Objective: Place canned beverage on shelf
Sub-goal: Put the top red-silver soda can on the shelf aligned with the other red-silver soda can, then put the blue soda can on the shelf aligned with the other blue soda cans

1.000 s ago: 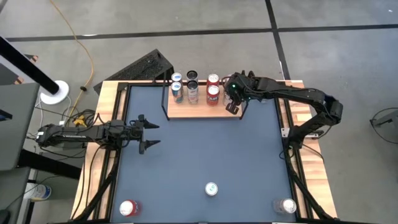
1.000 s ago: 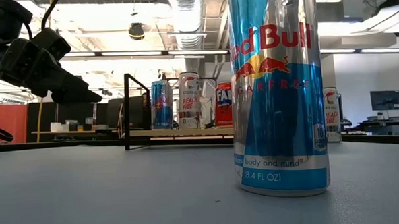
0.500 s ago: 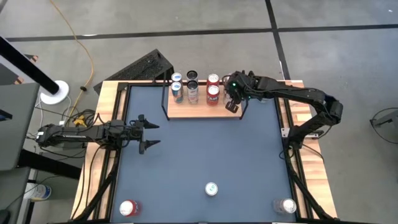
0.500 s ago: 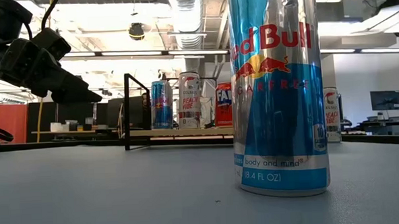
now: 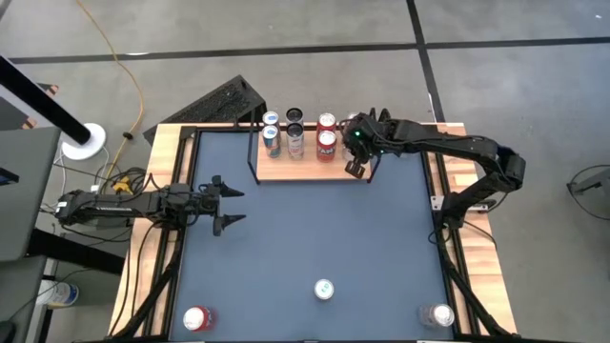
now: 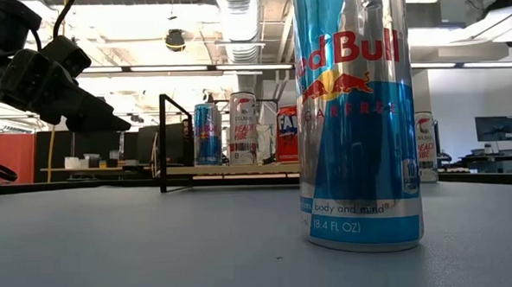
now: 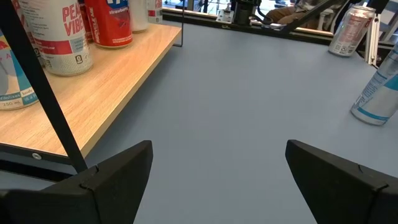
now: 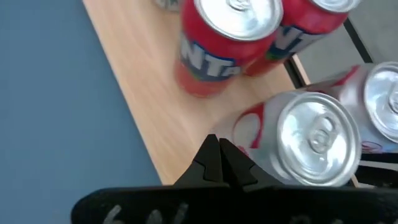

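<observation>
Closest to the front edge of the tabletop (image 5: 305, 238) there are three loose cans. A Red Bull can (image 6: 354, 113) stands upright in the middle and fills up the low view. A red can (image 5: 196, 318) is off at the front left corner and a silver can (image 5: 438, 315) at the front right. They're all well apart from each other, and nothing is touching them.

Further back, the left arm (image 5: 124, 205) comes in from the left side and hangs over the tabletop about halfway up. The left jaws are wide open with nothing between them. You can see both fingers (image 7: 118, 174) spread in the left wrist view, with bare blue surface in the gap.

At the far edge is the shelf (image 5: 276, 171), a light wood board with black wire ends. It's holding a pair of blue cans (image 5: 272, 131) on the left, then a white can (image 5: 295, 138) with a dark-topped one behind it, then two red Fanta cans (image 5: 327, 133).

The right arm (image 5: 457, 148) reaches over to the right end of the shelf. In the right wrist view the right jaws are closed down to a point, gripping nothing. There's a white-and-red can (image 8: 311, 143) standing on the board just beside them, next to the Fanta cans. Can't tell if the fingers (image 8: 214, 165) actually touch it.
</observation>
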